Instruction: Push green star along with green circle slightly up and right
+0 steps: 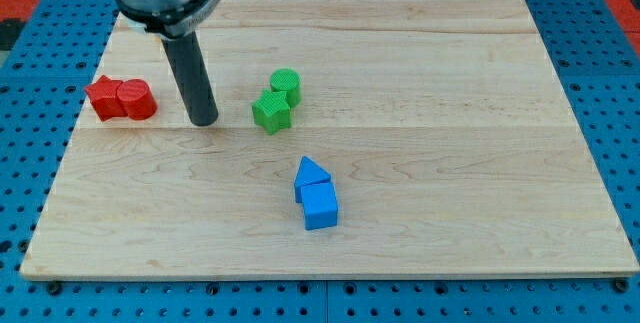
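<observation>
A green star [271, 111] lies on the wooden board [450, 163] left of centre. A green circle [285, 85] touches it at its upper right. My tip [204, 120] rests on the board to the left of the green star, with a gap of about one block width between them. The dark rod rises from the tip toward the view's top left.
A red star [104, 97] and a red circle [136, 99] sit together near the board's left edge, left of my tip. A blue triangle [311, 173] and a blue cube [320, 206] sit together below the green blocks.
</observation>
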Controlling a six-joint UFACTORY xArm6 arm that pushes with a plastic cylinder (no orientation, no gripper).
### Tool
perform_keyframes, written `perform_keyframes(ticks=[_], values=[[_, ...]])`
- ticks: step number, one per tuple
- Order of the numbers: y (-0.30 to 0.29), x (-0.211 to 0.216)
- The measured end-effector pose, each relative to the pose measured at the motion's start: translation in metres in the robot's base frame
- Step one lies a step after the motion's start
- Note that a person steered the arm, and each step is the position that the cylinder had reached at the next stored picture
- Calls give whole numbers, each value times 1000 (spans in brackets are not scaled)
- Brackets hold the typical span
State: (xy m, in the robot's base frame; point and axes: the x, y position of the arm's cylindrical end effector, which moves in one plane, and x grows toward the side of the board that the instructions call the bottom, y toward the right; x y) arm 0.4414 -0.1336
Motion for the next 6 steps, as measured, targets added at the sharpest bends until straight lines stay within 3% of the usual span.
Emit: perform_keyframes(ticks=[1, 2, 3, 4, 6], values=[[6, 30], [65, 80], [71, 123], [63, 92], [54, -25]])
